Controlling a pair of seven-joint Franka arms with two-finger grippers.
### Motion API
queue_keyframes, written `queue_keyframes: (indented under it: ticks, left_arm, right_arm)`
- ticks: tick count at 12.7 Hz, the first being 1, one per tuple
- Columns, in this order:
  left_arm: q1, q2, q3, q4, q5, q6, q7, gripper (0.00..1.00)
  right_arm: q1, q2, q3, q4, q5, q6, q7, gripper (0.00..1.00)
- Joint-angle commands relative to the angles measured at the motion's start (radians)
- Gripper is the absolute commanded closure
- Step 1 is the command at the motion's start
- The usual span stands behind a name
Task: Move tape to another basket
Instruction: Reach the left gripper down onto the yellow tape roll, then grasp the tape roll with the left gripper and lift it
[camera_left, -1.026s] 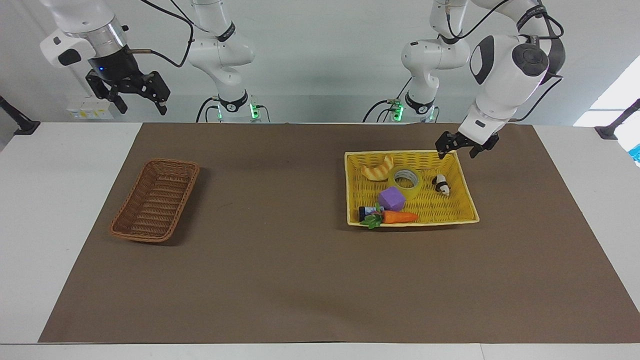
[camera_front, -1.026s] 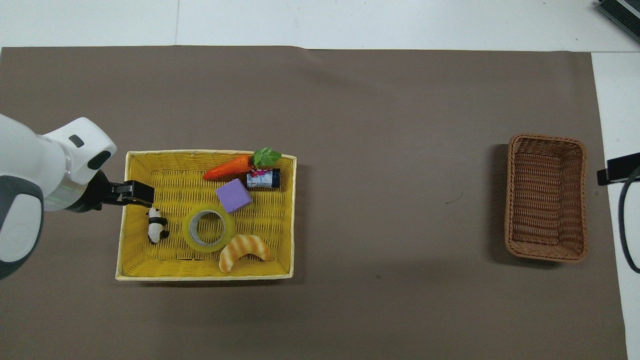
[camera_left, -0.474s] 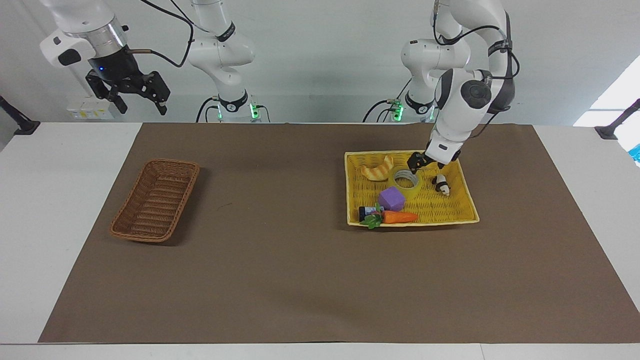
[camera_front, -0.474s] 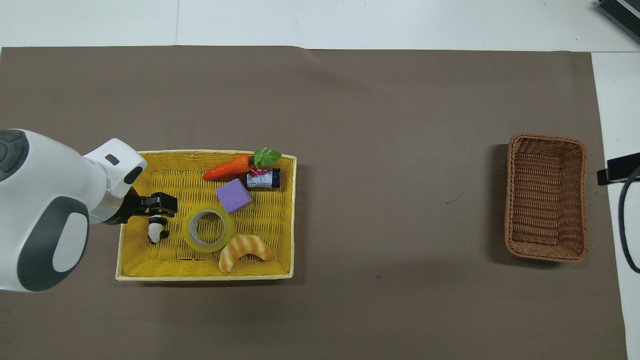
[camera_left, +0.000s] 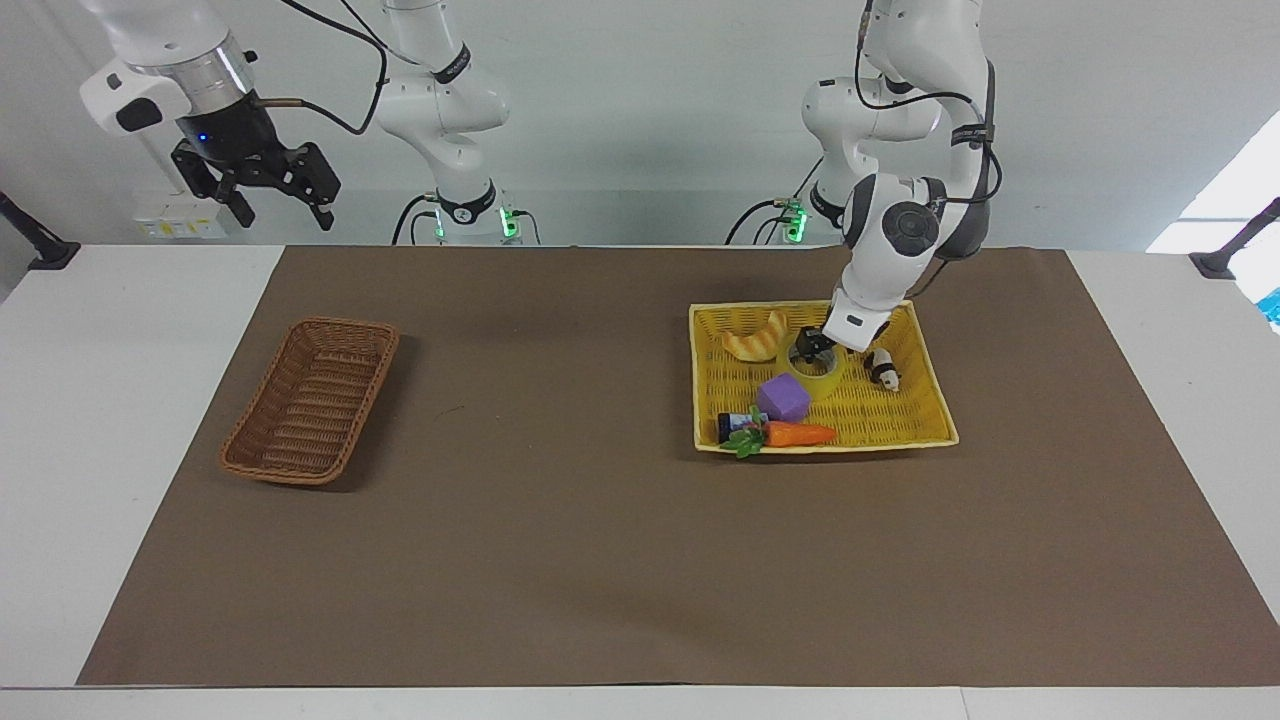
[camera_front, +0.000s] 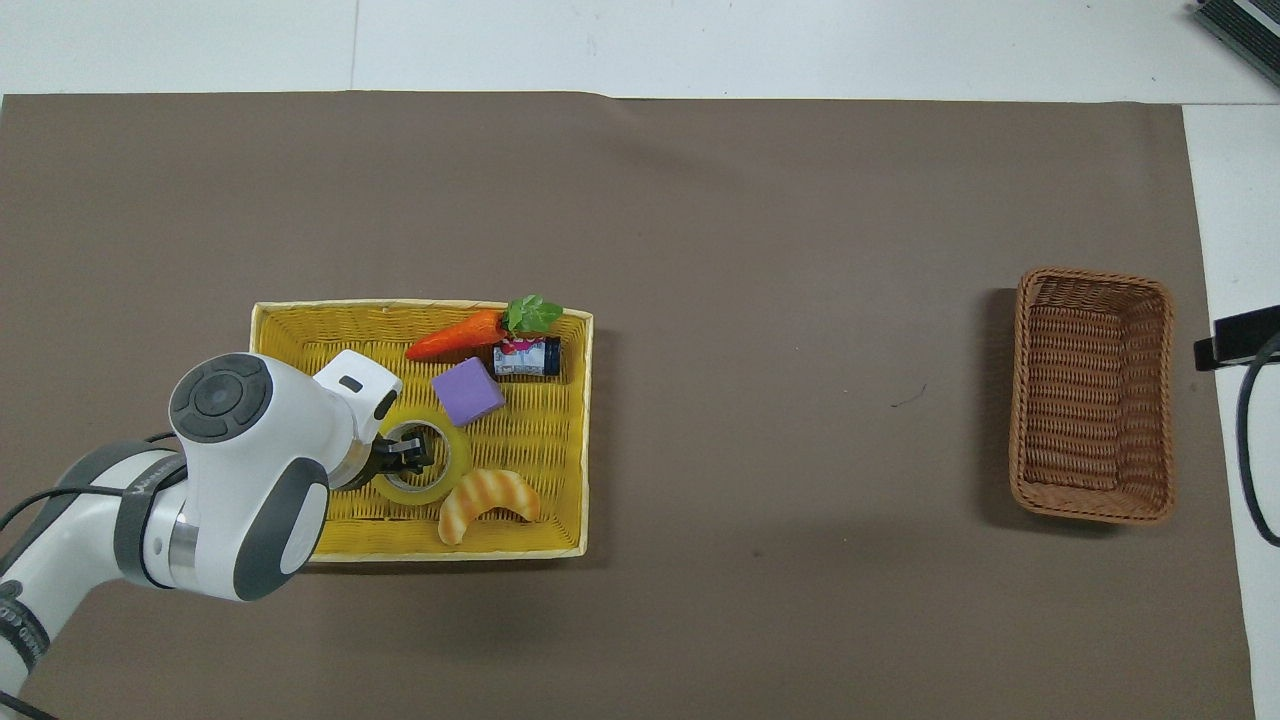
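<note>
The yellow tape roll (camera_left: 824, 376) (camera_front: 452, 462) lies flat in the bright yellow basket (camera_left: 935, 420) (camera_front: 585, 430), between a purple cube and a croissant. My left gripper (camera_left: 811, 351) (camera_front: 402, 460) is open and down at the roll, its tips at the roll's hole and rim. The arm hides part of the roll in the overhead view. The brown wicker basket (camera_left: 310, 400) (camera_front: 1092, 395) stands empty toward the right arm's end of the table. My right gripper (camera_left: 278, 205) is open and waits high over the table's corner at that end.
In the yellow basket with the tape are a purple cube (camera_left: 783, 398) (camera_front: 467, 391), a croissant (camera_left: 758, 340) (camera_front: 488, 503), a carrot (camera_left: 800, 434) (camera_front: 455, 337), a small can (camera_left: 730, 425) (camera_front: 527, 357) and a panda figure (camera_left: 882, 370). A brown mat covers the table between the baskets.
My left gripper has moved from over the yellow basket's corner, past the panda, down onto the tape roll. The right arm has not moved.
</note>
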Motion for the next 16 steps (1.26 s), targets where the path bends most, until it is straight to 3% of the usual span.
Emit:
queue_keyframes:
  ticks: [1,2,3,5,9,14,16]
  left_arm:
    - [-0.022,-0.013,0.016,-0.02,-0.006,0.019,-0.004,0.77]
    - [-0.022,-0.01,0.016,-0.014,-0.006,0.012,0.01,0.93]
    - [-0.022,-0.004,0.017,0.004,-0.006,-0.005,0.026,1.0]
    - [-0.022,0.03,0.017,0.099,-0.005,-0.106,0.036,1.0]
    - [0.0,0.023,0.025,0.268,-0.005,-0.316,0.04,1.0]
    - [0.091,0.016,0.03,0.482,-0.012,-0.534,0.088,1.0]
    - [0.145,0.015,0.03,0.5,-0.057,-0.567,0.193,1.0]
  right_arm:
    - [-0.005,-0.008,0.003,-0.007,0.007,-0.013,0.008,0.0]
    - [-0.005,-0.008,0.003,-0.007,0.007,-0.013,0.008,0.0]
    - [-0.005,-0.008,0.003,-0.007,0.009,-0.013,0.008,0.0]
    - [-0.005,-0.008,0.003,-0.007,0.009,-0.013,0.008,0.0]
    - [-0.004,-0.023,0.003,-0.031,0.047,-0.013,0.002,0.0]
    - [0.001,-0.1,0.006,-0.155,0.326,-0.01,0.046,0.0]
    - [0.015,-0.1,0.012,-0.182,0.445,-0.007,0.11,0.0]
